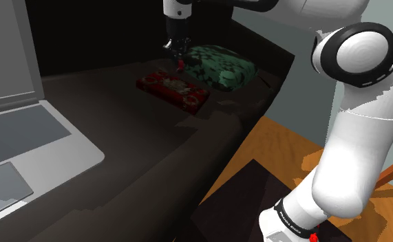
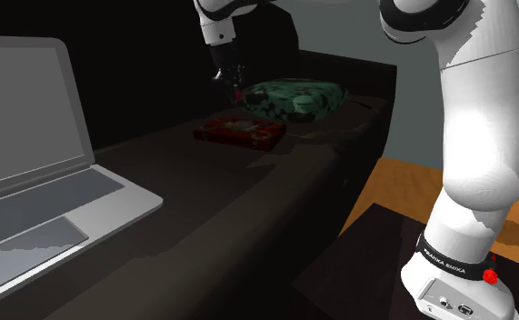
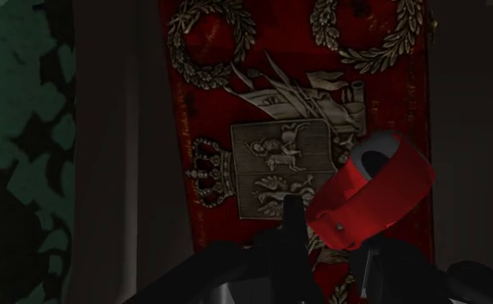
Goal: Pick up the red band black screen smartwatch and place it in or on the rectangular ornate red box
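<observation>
Smooth smartwatch [image 3: 376, 192], silvery-embossed red box [image 3: 214, 104]

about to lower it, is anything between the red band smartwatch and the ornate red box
Nothing visible does. The red-banded smartwatch, clasped in the black gripper, hangs over the lid of the rectangular ornate red box. The green patterned cushion lies beside the box, off to one side.
</observation>
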